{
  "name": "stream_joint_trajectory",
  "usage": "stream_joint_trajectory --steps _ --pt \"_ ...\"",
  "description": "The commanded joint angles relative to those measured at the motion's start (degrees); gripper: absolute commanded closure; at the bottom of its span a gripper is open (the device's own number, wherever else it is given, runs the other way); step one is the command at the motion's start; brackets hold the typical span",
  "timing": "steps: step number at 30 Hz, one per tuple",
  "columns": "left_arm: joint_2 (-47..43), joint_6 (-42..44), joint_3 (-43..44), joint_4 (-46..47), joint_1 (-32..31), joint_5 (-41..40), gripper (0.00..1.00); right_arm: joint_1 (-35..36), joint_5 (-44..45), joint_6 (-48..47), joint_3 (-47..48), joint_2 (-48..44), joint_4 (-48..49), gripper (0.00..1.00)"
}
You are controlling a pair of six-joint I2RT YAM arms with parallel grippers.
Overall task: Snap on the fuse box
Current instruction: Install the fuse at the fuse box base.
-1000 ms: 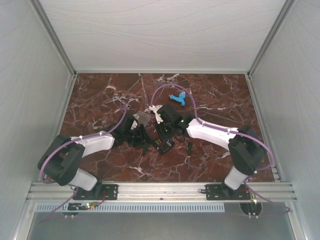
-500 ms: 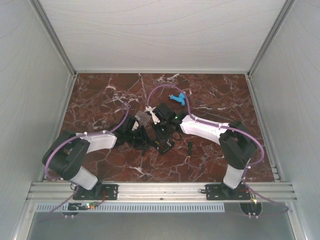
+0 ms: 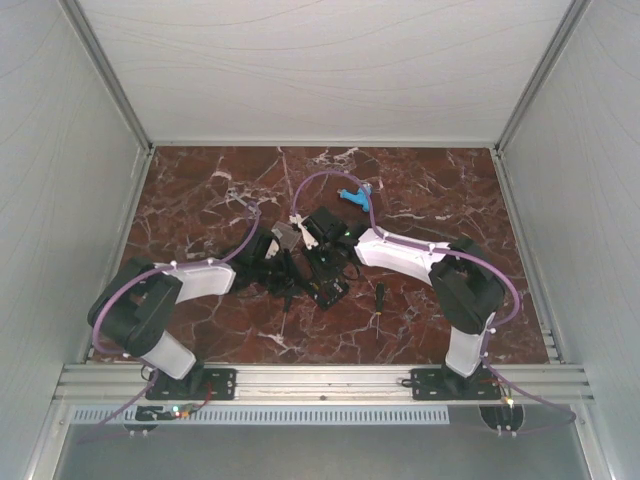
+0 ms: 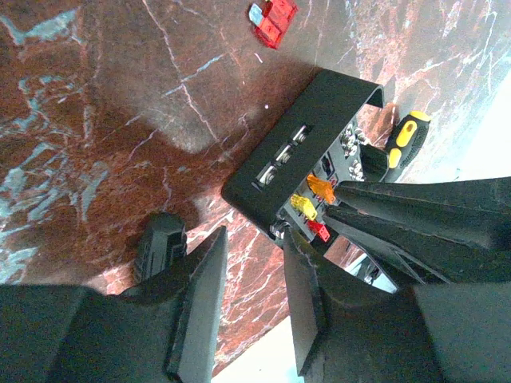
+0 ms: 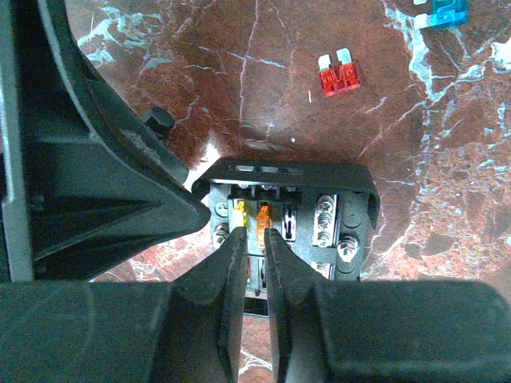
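Observation:
The fuse box (image 3: 328,285) is a black square tray at the table's middle, with orange and yellow fuses in it (image 5: 263,215). My left gripper (image 3: 283,270) is at its left side, open, with bare marble between the fingers; in the left wrist view (image 4: 251,247) one finger (image 4: 307,295) touches the box's near corner (image 4: 303,128). My right gripper (image 3: 325,250) hangs over the box (image 5: 351,183). Its jaws (image 5: 249,235) are a narrow slit apart and empty, the tips just short of the orange fuse. A greyish clear lid (image 3: 284,236) lies behind the left gripper.
A blue plastic piece (image 3: 352,197) lies behind the right arm. A black screwdriver (image 3: 379,296) lies right of the box, its yellow-and-black handle in the left wrist view (image 4: 403,136). Loose fuses lie on the marble: a red one (image 5: 338,77) and a blue one (image 5: 447,12).
The right arm has swung left and its gripper has come down a little over the box. The left arm has shifted slightly. The box has stayed in place.

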Motion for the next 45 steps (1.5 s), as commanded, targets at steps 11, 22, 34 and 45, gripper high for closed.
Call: stream_joint_trajectory --steps 11,22,34,45 --pt "2.78 1.06 2.96 2.25 -0.10 0.71 0.66 1.11 0.84 0.47 2.54 2.38 -2.40 0.98" --pt "3.12 1.04 2.53 2.45 -0.10 0.62 0.68 1.16 6.12 1.43 1.74 5.44 -5.21 1.00" --pt "2.87 0.87 1.86 2.20 -0.10 0.35 0.70 -0.01 7.94 1.61 1.22 8.84 -6.92 1.00" --pt "3.15 0.89 1.46 2.44 -0.10 0.35 0.71 -1.41 9.44 1.52 0.83 13.12 -7.70 1.00"
